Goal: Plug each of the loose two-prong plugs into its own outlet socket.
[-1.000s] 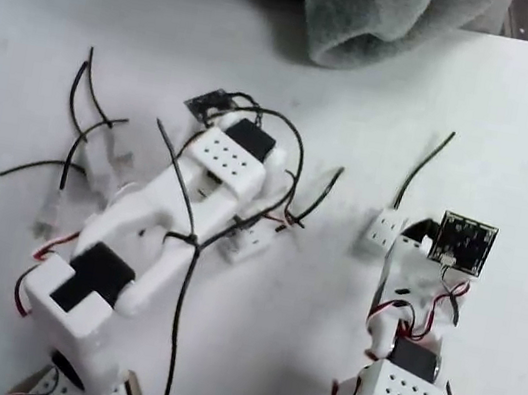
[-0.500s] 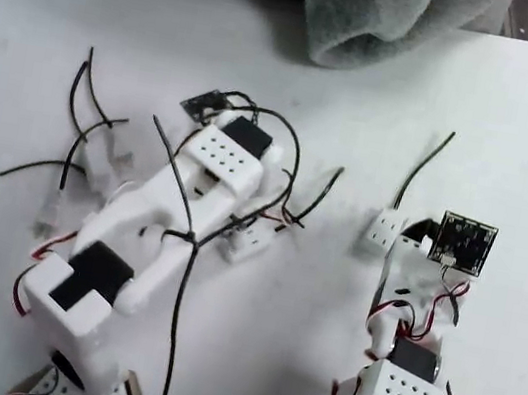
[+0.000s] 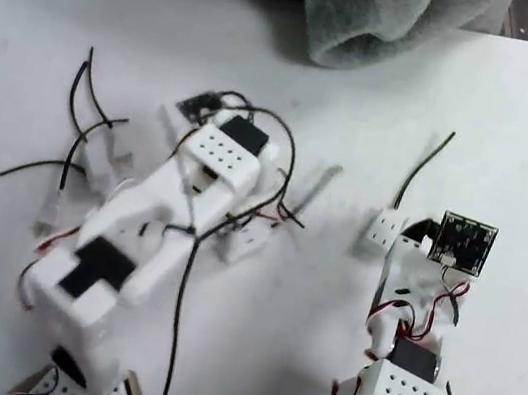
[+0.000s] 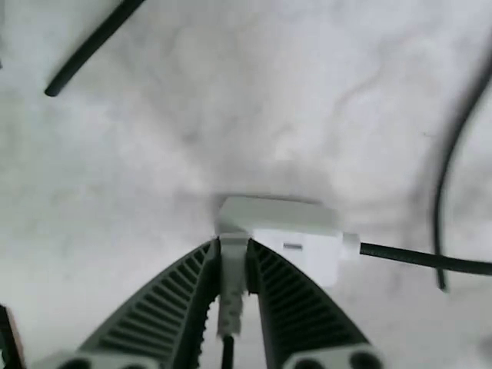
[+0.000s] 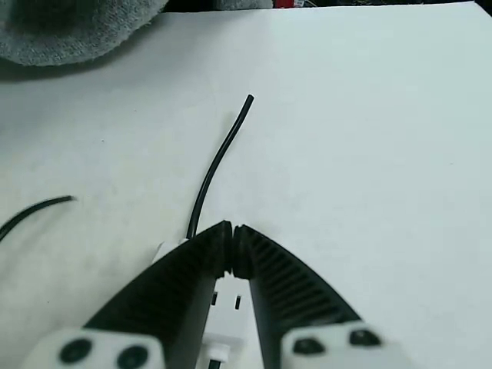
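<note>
Here, pinching a plug (image 4: 229, 304) in the left gripper (image 4: 232, 250), butted against the outlet socket (image 4: 292, 238) on the table (image 4: 231, 115), with the right gripper (image 5: 231, 247) pressed together over a second socket (image 5: 224, 304). Risks shoving the loose outlet socket away if prongs miss.

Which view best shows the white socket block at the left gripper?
Left wrist view: the socket block sits central, close, at the left gripper. The high view has it small, beside that arm. The right wrist view faces elsewhere.
</note>
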